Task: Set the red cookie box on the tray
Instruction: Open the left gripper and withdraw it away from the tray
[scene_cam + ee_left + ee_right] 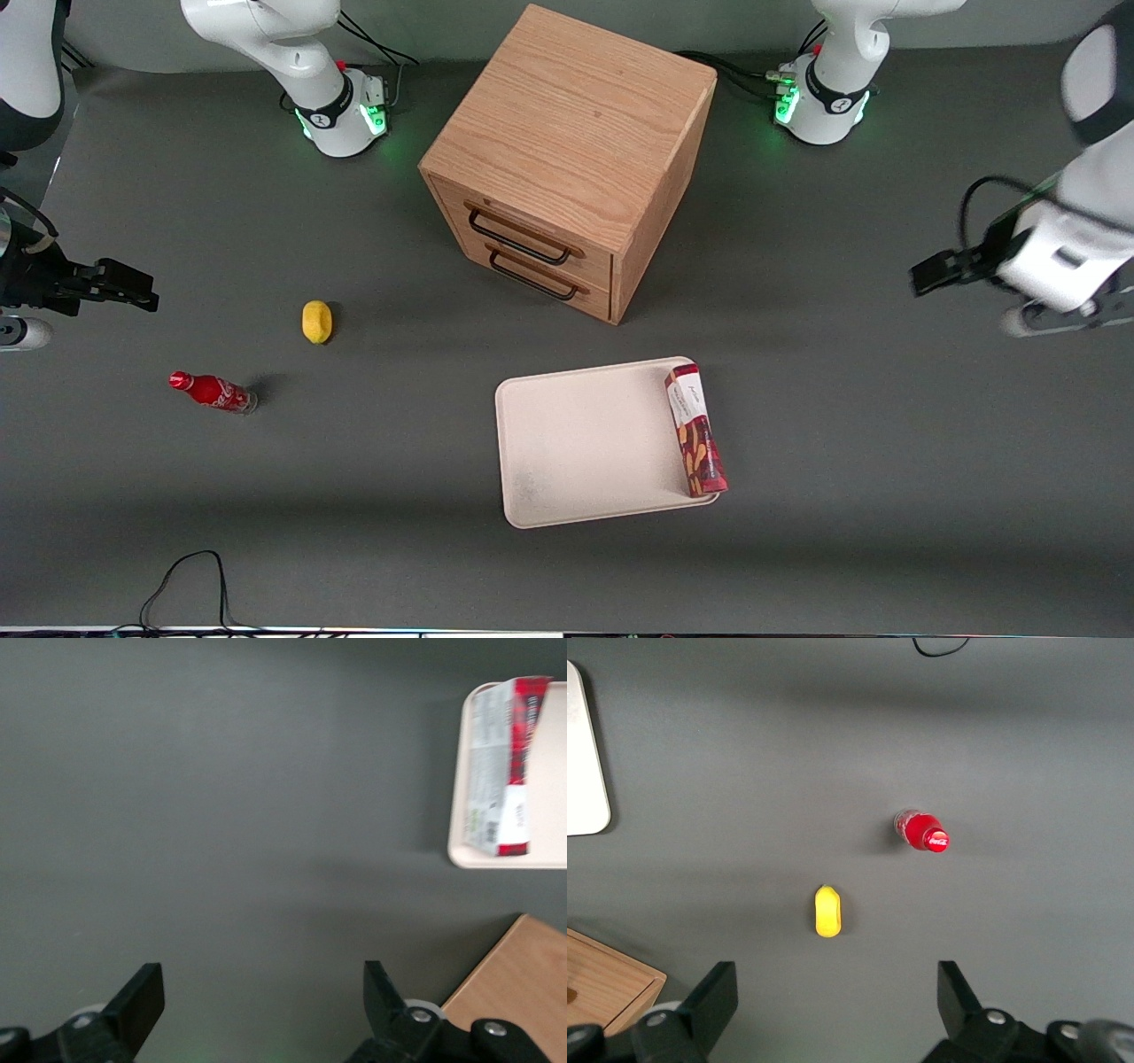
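The red cookie box (696, 431) lies on the pale cream-pink tray (576, 443), along the tray's edge toward the working arm's end of the table. In the left wrist view the red cookie box (500, 771) rests on its side by the tray's rim (496, 859). My left gripper (923, 275) hangs above bare table toward the working arm's end, well apart from the tray and farther from the front camera than it. The gripper (261, 983) is open, with only grey table between its fingers (142, 997).
A wooden cabinet (567, 159) with two drawers stands farther from the front camera than the tray. A yellow lemon (316, 321) and a small red soda bottle (213, 392) lie toward the parked arm's end. A black cable (186, 576) loops near the table's front edge.
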`<state>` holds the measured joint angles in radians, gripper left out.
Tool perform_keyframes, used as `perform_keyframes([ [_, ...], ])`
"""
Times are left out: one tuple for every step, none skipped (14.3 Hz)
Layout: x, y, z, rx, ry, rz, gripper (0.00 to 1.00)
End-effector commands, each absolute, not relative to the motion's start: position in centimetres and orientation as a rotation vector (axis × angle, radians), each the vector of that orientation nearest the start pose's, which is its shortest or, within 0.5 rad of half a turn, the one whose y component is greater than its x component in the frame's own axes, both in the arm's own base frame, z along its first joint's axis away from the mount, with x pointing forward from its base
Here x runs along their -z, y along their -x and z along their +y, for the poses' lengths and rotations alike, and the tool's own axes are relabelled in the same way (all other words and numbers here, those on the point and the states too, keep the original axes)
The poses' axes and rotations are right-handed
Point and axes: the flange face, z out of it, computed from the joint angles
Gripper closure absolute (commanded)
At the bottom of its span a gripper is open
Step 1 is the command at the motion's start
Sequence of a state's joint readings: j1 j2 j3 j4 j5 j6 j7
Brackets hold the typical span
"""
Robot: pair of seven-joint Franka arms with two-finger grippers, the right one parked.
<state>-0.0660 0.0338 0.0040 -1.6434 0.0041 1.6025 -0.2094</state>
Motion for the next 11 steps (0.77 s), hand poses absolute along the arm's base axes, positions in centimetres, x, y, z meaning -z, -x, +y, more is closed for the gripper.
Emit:
perform_keyframes([
  [-58.1, -55.0, -1.1, -0.124, 3.085, -0.177, 0.0],
  [-58.6, -55.0, -0.7, -0.123, 3.038, -0.161, 0.0],
  [-59.1, -55.0, -0.4, -0.109, 3.011, -0.159, 0.0],
  [-59.3, -54.9, -0.4, -0.106, 3.005, -0.156, 0.0],
  [-59.3, -54.9, 0.0, -0.112, 3.009, -0.169, 0.0],
  [-59.3, -54.8, -0.4, -0.119, 3.014, -0.163, 0.0],
  [-59.5, -54.9, -0.6, -0.113, 3.019, -0.161, 0.0],
  [-59.4, -55.0, -0.4, -0.116, 3.035, -0.174, 0.0],
  [-59.4, -54.9, -0.5, -0.12, 3.058, -0.181, 0.0],
  [-59.5, -54.9, -0.7, -0.121, 3.064, -0.184, 0.0],
  [-59.7, -54.9, -0.7, -0.114, 3.067, -0.196, 0.0],
])
